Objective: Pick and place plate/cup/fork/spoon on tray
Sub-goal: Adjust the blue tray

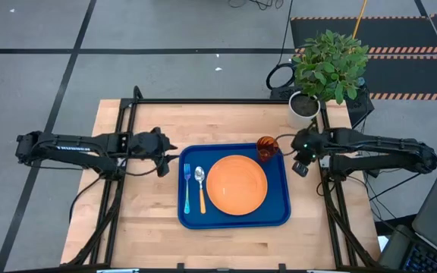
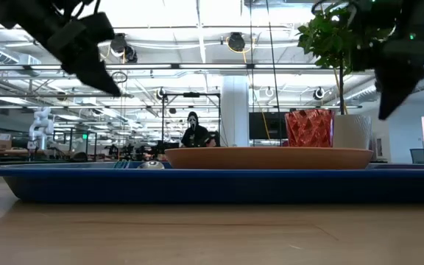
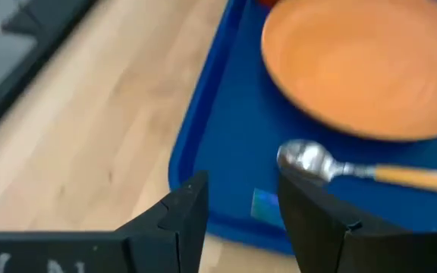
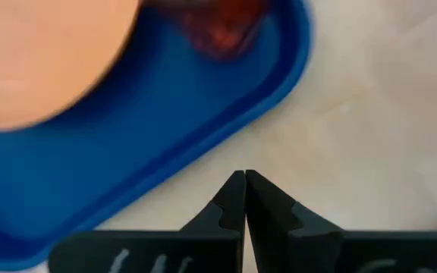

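Tray (image 1: 234, 216) lies at the middle of the table, carrying all four items; judged from this, the placing appears complete. Fork (image 1: 187, 187) and spoon (image 1: 200, 187) lie side by side along the tray's left part, just apart, the spoon nearer the plate (image 1: 237, 184). Both are thin and lie flat, so likely awkward to pinch; the handle middle would be the place to take hold. The plate sits flat at tray centre, probably rigid and light, with only its rim offering a grip. Cup (image 1: 266, 147) stands upright in the tray's far right corner, just beside the plate; it looks light and easily tipped, best held across its wall near the top.

Left gripper (image 1: 169, 161) hangs just off the tray's left far corner, above the table, fingers spread and holding nothing. Right gripper (image 1: 300, 168) hangs just off the tray's right edge near the cup, fingers pressed together, empty. Plant pot (image 1: 305, 105) stands at the far right corner.
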Controlling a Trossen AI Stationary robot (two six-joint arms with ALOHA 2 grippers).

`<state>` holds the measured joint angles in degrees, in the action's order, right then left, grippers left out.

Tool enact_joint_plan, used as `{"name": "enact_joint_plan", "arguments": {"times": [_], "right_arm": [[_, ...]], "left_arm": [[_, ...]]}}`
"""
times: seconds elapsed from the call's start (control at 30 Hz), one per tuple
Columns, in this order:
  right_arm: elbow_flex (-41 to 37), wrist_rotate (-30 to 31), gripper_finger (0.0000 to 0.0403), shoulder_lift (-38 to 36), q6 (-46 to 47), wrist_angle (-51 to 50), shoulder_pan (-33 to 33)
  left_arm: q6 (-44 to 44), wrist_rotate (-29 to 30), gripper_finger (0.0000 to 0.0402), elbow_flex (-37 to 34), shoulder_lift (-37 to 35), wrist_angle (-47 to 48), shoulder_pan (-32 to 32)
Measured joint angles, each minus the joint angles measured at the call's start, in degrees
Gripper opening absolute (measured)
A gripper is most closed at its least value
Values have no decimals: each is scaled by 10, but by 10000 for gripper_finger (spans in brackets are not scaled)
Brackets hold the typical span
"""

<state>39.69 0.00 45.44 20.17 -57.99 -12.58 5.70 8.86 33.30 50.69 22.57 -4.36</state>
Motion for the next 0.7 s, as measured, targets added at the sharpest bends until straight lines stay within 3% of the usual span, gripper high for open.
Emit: {"name": "enact_joint_plan", "arguments": {"times": [0.17,0.37,0.7], "right_arm": [[-43,-74,2,39,-7,42,2],[-48,-90,2,97,-10,59,32],[-48,-109,2,163,-6,63,101]], "left_arm": [[38,0,161,0,24,60,0],[78,-35,161,0,51,85,5],[136,-78,161,0,114,141,67]]}}
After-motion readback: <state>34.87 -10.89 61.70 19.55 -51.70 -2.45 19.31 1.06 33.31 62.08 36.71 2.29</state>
